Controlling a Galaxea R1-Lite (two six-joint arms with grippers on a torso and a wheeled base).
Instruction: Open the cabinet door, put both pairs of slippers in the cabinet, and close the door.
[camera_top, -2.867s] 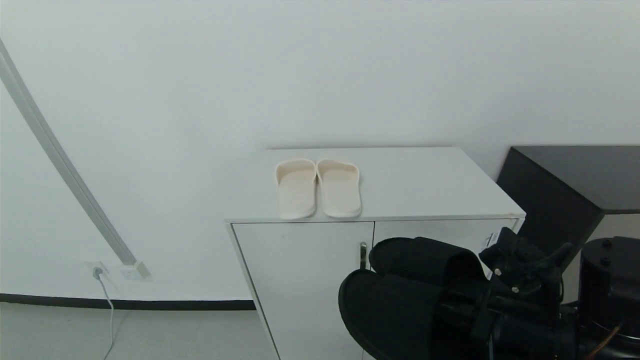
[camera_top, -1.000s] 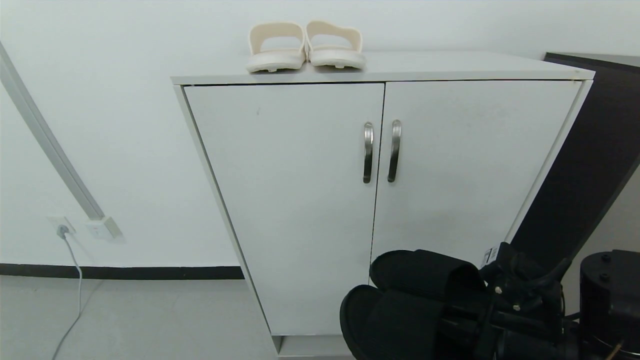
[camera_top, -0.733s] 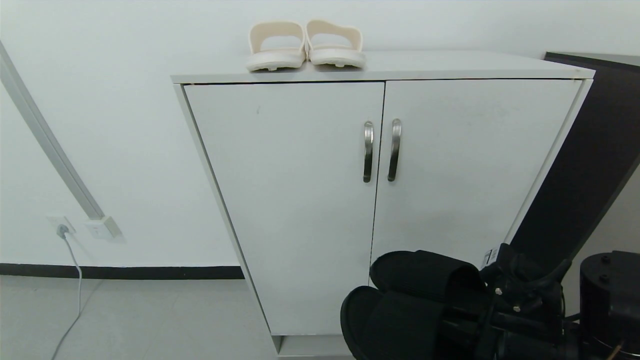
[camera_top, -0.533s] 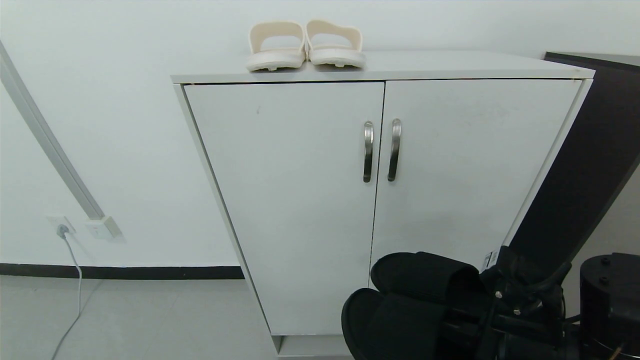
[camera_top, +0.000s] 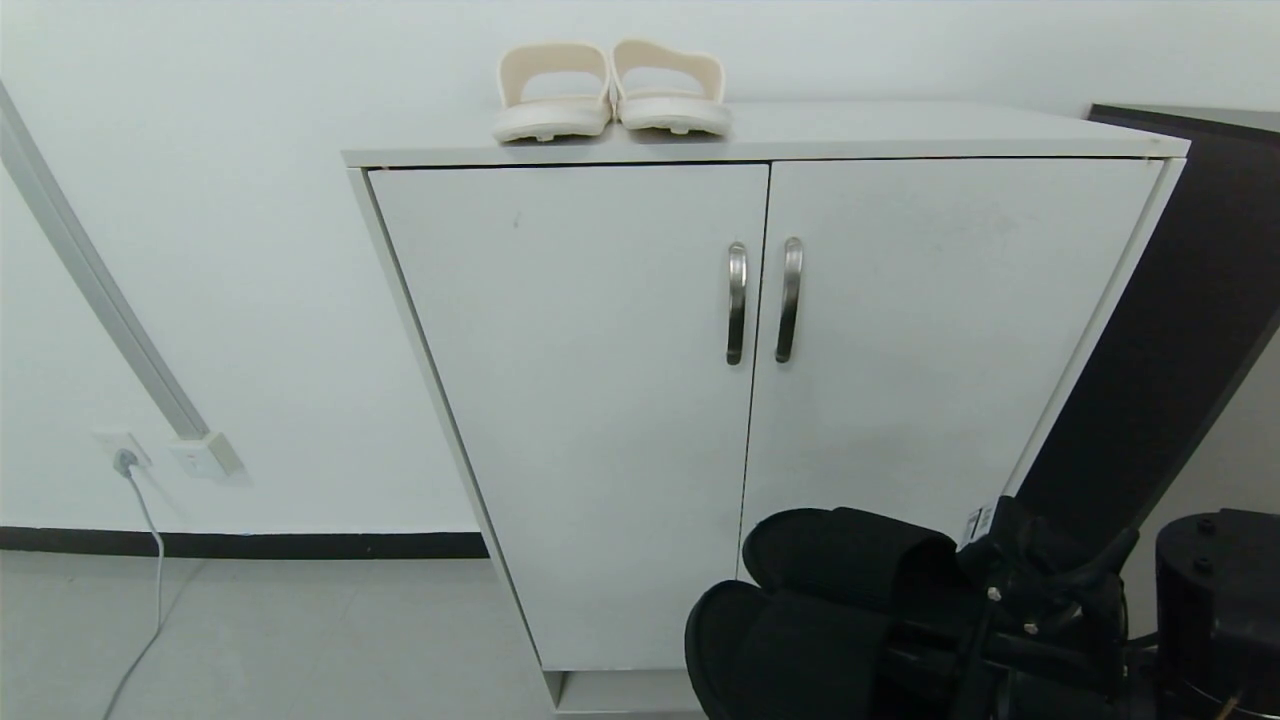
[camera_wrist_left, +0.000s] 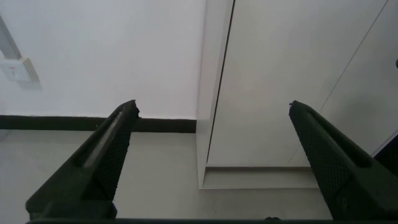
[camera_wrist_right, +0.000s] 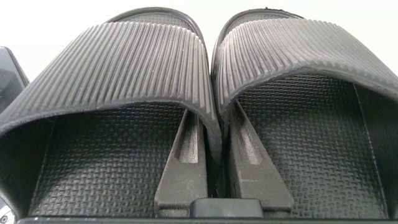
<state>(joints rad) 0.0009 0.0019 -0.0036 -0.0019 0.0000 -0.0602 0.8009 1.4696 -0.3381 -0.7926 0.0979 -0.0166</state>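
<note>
White wall (camera_top: 250, 250) fills the left of the head view. A grey cable duct (camera_top: 95, 290) slants down it to a socket (camera_top: 125, 460) at the lower left, where a cable (camera_top: 150, 560) drops to the grey floor (camera_top: 250, 640).

At the centre of the frame you have the white cabinet (camera_top: 560, 420). Its 2 doors are shut and flush, and the 2 metal handles (camera_top: 737, 303) stand upright side by side at the middle seam. At the upper centre of the frame, the cream slippers (camera_top: 610, 90) sit on the cabinet's top as a pair. They touch each other, near the front edge above the left door.

Your left gripper (camera_wrist_left: 211, 109) has its fingers spread wide with nothing between them. It faces the cabinet's lower left corner and the floor, well apart from the cream pair.

At the lower right of the head view, the black slippers (camera_top: 840, 600) sit low in front of the right door, sticking out toward the frame's left from your right gripper (camera_wrist_right: 211, 130). In the right wrist view its fingers (camera_wrist_right: 183, 165) are closed to a narrow gap, 1 inside each slipper, pinching the 2 inner side walls together.

Dark furniture (camera_top: 1170, 330) stands just beside the cabinet's right side.
</note>
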